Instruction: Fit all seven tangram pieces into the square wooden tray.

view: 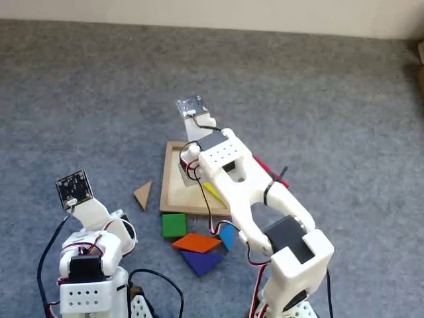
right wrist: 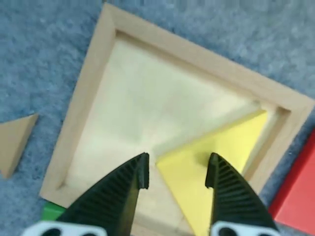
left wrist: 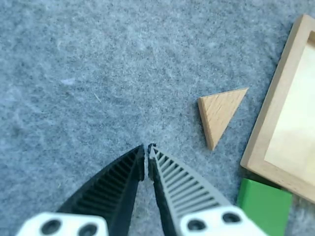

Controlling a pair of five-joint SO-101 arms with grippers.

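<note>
Hovering over the tray (right wrist: pixel 86 88), right gripper (right wrist: pixel 178 172) has jaws spread across the yellow triangle (right wrist: pixel 197 196) lying in one corner. Risk: a descending tip catches its edge and tilts it against the rim. Left gripper (left wrist: pixel 147 150) pressed together, near the wooden triangle (left wrist: pixel 219 113) on the carpet.

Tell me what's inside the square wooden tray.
One yellow triangular piece lies in the square wooden tray, toward one corner; the rest visible is bare wood. The right gripper hides part of the floor.

White arms (view: pixel 255 192), black motors (view: pixel 286 233), ribbed dark jaws.
</note>
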